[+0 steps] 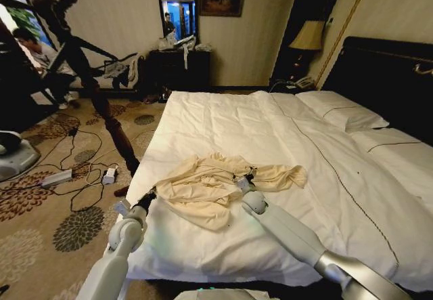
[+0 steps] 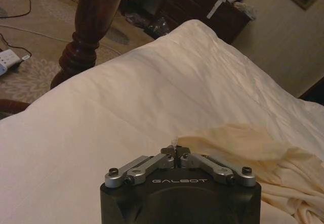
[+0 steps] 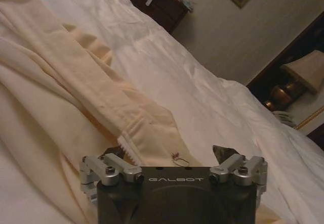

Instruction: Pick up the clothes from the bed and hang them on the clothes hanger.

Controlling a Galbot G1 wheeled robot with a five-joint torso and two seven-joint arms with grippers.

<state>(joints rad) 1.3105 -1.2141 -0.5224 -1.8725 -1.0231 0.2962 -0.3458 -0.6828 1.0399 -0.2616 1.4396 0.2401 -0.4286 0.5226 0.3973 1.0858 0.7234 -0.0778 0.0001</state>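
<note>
I'm holding my open right gripper (image 3: 172,155) over the wrinkled cream shirt (image 1: 216,185); my closed left gripper (image 2: 174,152) is pinching its left edge.

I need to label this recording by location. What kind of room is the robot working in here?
Most likely a hotel bedroom. A large bed with white linen and piped pillows fills the view, a bedside lamp stands by the black headboard, and the floor has patterned carpet.

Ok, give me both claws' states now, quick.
Left claw: shut, pinching the shirt's edge.
Right claw: open, over the shirt's middle, holding nothing.
</note>
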